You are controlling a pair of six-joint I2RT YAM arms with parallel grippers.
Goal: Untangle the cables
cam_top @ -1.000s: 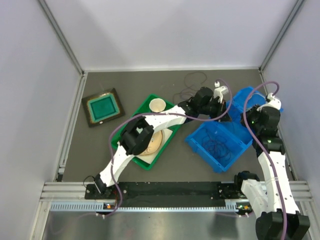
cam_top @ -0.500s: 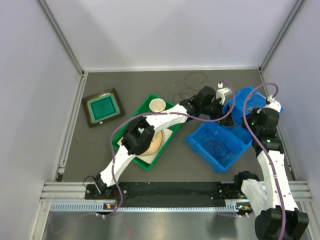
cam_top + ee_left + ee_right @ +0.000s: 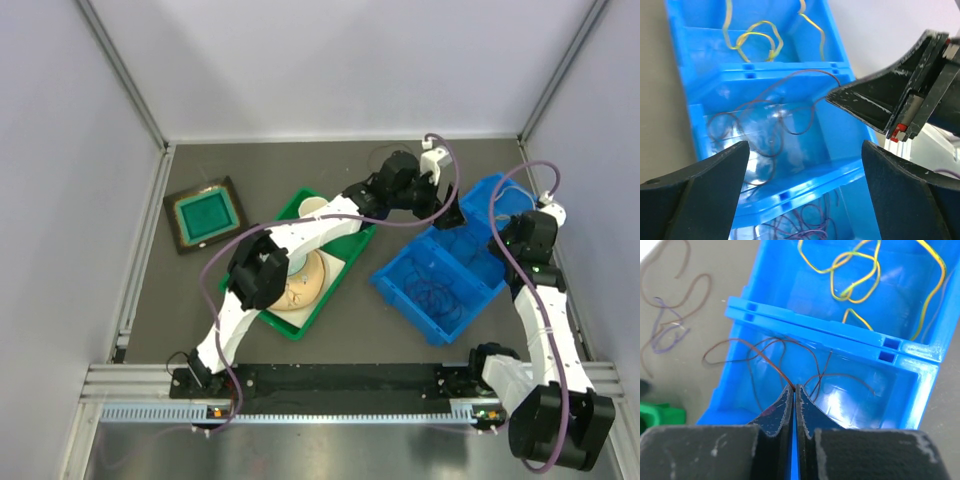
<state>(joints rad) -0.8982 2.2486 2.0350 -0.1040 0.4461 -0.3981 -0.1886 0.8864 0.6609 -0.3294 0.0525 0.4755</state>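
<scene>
The cables lie sorted in a blue bin (image 3: 830,330). A yellow cable (image 3: 855,280) is in the far compartment and a purple cable (image 3: 810,225) in the near one. A thin brown cable (image 3: 765,357) lies in the middle compartment, one strand rising into my right gripper (image 3: 794,388), which is shut on it. The left wrist view shows that gripper (image 3: 835,97) over the middle compartment with the brown cable (image 3: 790,107) at its tip. My left gripper (image 3: 802,200) hovers above the bin, wide open and holding nothing. More loose brown and purple cables (image 3: 665,325) lie on the table beyond the bin.
A green tray (image 3: 340,265) with a pale plate and a cup sits left of the blue bin (image 3: 400,275). A dark-framed teal tray (image 3: 205,215) lies further left. Loose thin cables (image 3: 385,165) rest near the back wall. Grey walls close in both sides.
My left gripper has opened wide and drawn back from the bin toward the rear of the table. The right gripper stayed shut on the brown cable and shifted slightly right.
</scene>
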